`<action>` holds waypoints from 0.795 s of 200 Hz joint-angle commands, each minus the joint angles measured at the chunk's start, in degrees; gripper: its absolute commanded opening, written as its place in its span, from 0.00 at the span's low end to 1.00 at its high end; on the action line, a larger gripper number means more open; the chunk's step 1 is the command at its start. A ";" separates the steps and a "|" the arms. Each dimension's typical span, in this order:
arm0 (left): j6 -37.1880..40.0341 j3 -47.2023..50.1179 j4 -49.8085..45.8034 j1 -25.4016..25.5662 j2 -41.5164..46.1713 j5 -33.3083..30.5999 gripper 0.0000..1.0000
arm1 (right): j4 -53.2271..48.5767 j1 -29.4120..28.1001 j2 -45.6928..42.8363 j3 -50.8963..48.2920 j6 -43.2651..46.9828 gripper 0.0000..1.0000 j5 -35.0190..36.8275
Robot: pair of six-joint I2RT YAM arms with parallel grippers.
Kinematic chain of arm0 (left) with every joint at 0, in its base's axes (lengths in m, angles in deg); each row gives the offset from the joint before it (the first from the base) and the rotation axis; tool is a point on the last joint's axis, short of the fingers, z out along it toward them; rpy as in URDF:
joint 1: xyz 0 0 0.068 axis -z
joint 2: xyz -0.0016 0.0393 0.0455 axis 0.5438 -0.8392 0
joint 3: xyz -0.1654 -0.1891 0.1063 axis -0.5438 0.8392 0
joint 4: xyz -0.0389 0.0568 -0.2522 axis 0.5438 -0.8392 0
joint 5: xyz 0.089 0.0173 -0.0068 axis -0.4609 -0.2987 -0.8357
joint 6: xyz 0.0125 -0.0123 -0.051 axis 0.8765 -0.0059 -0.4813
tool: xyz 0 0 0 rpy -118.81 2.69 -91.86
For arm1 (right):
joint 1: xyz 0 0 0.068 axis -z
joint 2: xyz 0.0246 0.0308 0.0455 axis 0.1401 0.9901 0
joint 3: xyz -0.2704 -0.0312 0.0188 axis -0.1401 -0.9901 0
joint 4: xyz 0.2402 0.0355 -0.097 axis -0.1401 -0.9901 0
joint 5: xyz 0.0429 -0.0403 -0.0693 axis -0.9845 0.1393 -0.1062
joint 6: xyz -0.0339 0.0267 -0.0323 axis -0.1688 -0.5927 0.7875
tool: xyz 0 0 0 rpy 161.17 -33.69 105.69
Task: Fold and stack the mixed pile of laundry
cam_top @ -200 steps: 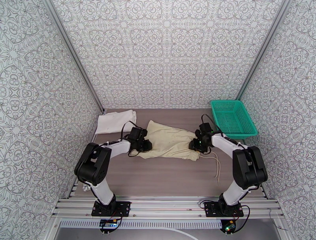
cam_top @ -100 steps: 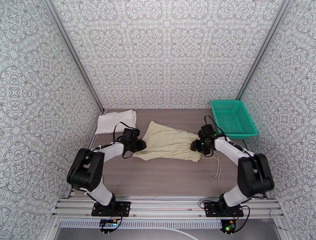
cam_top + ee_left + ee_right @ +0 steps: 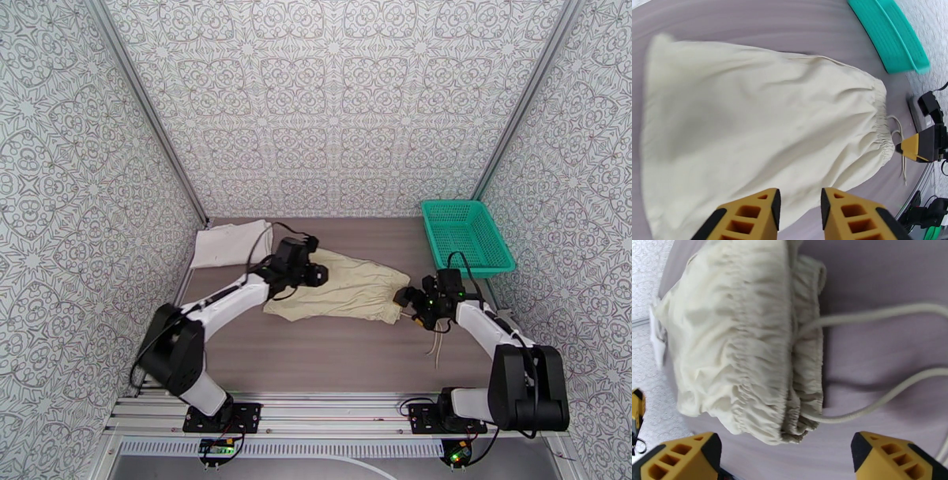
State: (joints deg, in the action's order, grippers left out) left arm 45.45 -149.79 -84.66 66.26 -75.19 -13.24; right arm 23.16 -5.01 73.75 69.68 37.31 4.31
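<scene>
Since half a second ago, the left gripper (image 3: 312,272) has swung from the near-left edge of the beige drawstring garment (image 3: 347,288) to its far-left part. The right gripper (image 3: 404,298) has backed off the waistband toward the right and now sits just beside that end. The cloth lies flatter than it did.

The beige garment is soft, matte woven cloth with shallow wrinkles, lying on the grey-brown wood-grain table (image 3: 332,355). It is wide at the left and narrows to a gathered elastic waistband (image 3: 883,126) at the right. Its long axis runs left to right across the table, with the waistband end pointing at the right gripper. Two pale round drawstring cords (image 3: 434,335) trail from the waistband toward the near edge. In the right wrist view the waistband (image 3: 762,370) shows tight puckered ridges in doubled layers.

A white folded garment (image 3: 231,243), smooth and roughly rectangular, lies well apart at the far-left corner. The teal plastic mesh basket (image 3: 466,235) stands at the far right.

Seen from its own wrist camera, the left gripper (image 3: 798,209) has its ribbed yellow fingers (image 3: 750,217) set a narrow gap apart above the cloth, gripping nothing. The right gripper (image 3: 786,461) is spread wide, with its fingers (image 3: 896,457) at either side of the waistband end and nothing clasped.
</scene>
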 commanded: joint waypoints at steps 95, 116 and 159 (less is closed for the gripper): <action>-3.28 -15.39 4.88 0.75 -19.78 -3.68 0.34 | 23.55 -1.15 9.59 -6.63 -17.54 0.98 -7.82; -5.33 -18.70 0.06 0.61 -21.56 -4.49 0.28 | 22.14 -1.88 10.89 -4.96 -16.52 0.94 -7.12; -6.75 -17.75 -4.92 1.96 -19.50 -5.03 0.06 | 10.88 -2.43 7.87 -2.52 -11.16 0.93 -4.15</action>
State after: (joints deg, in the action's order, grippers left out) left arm 40.42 -166.86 -84.85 67.42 -95.57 -17.39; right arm 40.45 -5.97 81.36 66.84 22.67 -1.66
